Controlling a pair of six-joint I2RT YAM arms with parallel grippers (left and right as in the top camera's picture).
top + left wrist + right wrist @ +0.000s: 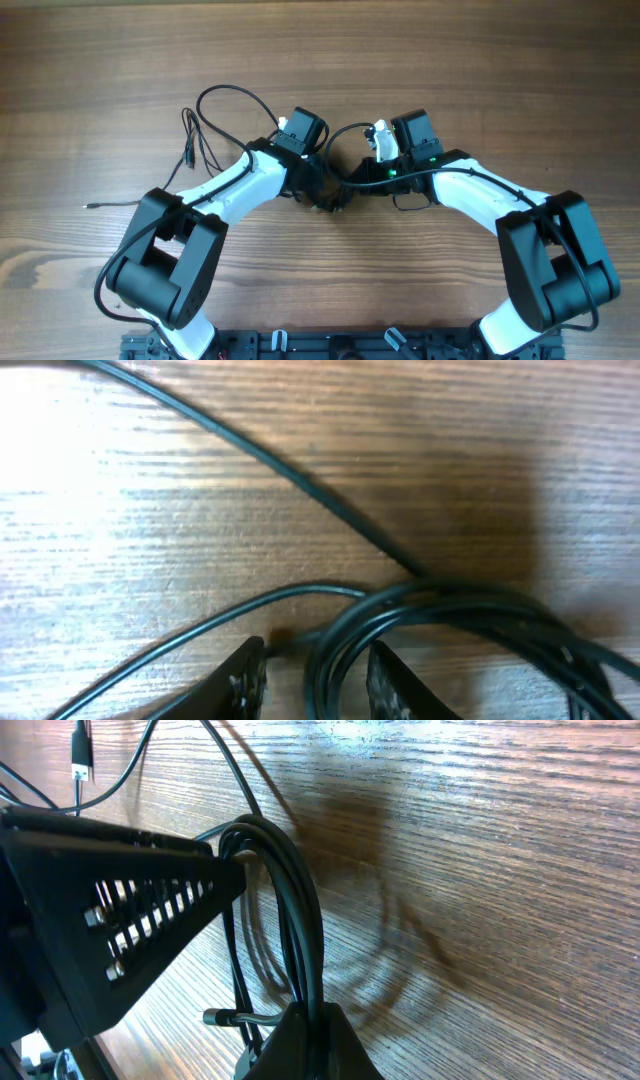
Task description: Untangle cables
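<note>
1. Leftward first, on the wooden table (500, 60): a loose loop (235, 98) of the cables lies slack beyond the left arm, with a plug end (188, 156) just beside it.
2. The left gripper (318, 668) is down at the table; its jaws stand apart, straddling strands of the coil (450, 605), with a gap showing on either side.
3. Between the two arms sits the coil, the knotted part; several strands run bunched together.
4. The right gripper (310, 1038) is pinched tight on the coil's strands, anchoring them.
5. Judging from this, the step in hand is separating the coil; next the left jaws likely need to close on one strand only and draw it leftward, gently, lest the knot tighten.
</note>
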